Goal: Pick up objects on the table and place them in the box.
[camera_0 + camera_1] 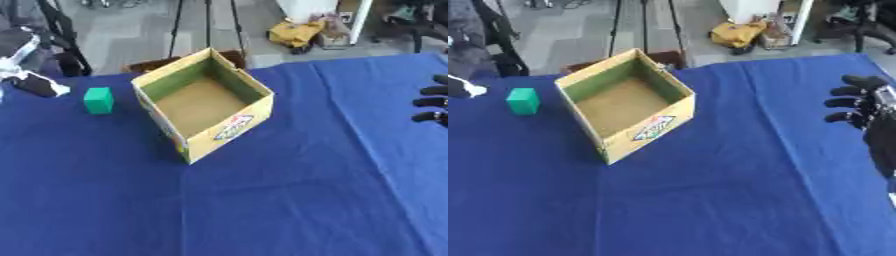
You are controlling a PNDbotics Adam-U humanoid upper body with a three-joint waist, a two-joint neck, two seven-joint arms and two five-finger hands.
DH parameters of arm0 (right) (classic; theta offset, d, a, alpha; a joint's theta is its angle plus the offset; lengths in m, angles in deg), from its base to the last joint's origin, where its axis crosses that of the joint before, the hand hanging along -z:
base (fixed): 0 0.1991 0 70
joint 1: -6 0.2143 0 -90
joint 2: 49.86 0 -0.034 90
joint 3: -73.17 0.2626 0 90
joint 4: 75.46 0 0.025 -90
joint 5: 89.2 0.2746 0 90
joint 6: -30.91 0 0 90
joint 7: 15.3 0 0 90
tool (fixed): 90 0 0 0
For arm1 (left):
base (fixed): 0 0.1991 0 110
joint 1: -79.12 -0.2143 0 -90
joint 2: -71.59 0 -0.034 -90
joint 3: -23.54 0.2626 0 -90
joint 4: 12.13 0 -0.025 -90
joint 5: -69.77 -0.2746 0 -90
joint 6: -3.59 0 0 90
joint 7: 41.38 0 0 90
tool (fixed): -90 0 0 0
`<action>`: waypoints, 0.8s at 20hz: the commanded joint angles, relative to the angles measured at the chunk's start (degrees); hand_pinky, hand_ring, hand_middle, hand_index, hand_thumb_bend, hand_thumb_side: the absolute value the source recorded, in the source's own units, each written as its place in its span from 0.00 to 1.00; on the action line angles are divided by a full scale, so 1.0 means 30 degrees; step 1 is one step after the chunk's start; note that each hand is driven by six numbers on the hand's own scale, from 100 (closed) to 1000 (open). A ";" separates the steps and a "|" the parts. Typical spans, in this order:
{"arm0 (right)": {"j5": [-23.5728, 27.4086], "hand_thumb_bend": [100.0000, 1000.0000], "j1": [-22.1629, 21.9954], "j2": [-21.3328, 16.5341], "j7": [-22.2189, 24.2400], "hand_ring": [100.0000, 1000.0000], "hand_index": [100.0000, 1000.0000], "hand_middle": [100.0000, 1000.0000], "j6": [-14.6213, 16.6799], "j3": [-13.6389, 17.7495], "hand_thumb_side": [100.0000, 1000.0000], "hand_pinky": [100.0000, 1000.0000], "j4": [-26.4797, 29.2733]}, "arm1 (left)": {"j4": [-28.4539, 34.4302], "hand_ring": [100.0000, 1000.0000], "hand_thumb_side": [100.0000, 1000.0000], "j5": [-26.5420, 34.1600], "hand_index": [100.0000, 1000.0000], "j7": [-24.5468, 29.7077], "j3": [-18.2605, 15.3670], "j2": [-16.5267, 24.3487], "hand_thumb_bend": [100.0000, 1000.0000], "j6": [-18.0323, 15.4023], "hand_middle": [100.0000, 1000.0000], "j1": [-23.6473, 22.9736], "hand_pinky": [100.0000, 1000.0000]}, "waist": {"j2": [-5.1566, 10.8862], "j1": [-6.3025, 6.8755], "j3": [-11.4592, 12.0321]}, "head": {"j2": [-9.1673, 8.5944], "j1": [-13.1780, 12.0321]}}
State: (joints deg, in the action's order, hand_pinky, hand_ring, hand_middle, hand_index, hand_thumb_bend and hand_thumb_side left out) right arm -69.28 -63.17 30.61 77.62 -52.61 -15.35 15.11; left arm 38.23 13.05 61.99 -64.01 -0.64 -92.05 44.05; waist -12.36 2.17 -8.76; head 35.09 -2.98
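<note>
An open cardboard box (pixel 229 131) stands on the blue cloth left of the middle, and its brown floor shows nothing inside. To the left of the box a small green block (pixel 99 100) sits on the cloth. My right hand (pixel 866 107) hovers at the right edge, well away from the box, its black fingers relaxed and pointing left with nothing in them. At the far left edge a black and white shape (pixel 33 82), which looks like my left hand, lies a short way left of the block. Its form is blurred.
The blue-covered table (pixel 289 200) fills the near and right part of the view. Its far edge runs just behind the box. Beyond it are stand legs (pixel 207 20), a yellow bag (pixel 296 33) on the floor and dark equipment (pixel 52 30) at the upper left.
</note>
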 commanded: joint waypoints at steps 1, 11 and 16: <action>-0.0171 0.00 0.0357 -0.0487 0.0160 0.66 0.83 0.64 0.0039 0.0017 0.87 0.54 0.0233 | -0.1819 0.74 0.00 -0.2611 0.74 -0.0131 -0.0951 -0.0085 0.57 0.0025 0.68 0.1123 0.71 | 0.0097 -0.0003 -0.0236 | -0.0480 -0.0259; -0.0316 0.00 0.0670 -0.0315 0.0255 0.65 0.83 0.63 0.0055 0.0002 0.88 0.54 0.0446 | -0.3693 0.70 0.00 -0.3671 0.70 -0.1617 -0.2084 -0.0182 0.44 -0.0021 0.61 0.2057 0.71 | -0.1022 0.0407 -0.1552 | -0.1401 -0.0959; -0.0359 0.00 0.0696 -0.0265 0.0257 0.65 0.83 0.63 0.0030 0.0021 0.89 0.54 0.0459 | -0.3857 0.68 0.00 -0.3391 0.69 -0.1430 -0.2081 -0.0050 0.42 0.0023 0.59 0.2052 0.70 | -0.1253 0.0584 -0.1720 | -0.1463 -0.1005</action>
State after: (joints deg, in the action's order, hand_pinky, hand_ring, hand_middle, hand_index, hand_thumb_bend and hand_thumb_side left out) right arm -69.82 -61.84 30.66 78.21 -52.59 -15.68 15.36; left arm 26.17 2.53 57.56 -69.84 -3.10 -92.05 49.02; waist -17.11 4.18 -13.81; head 31.36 -5.87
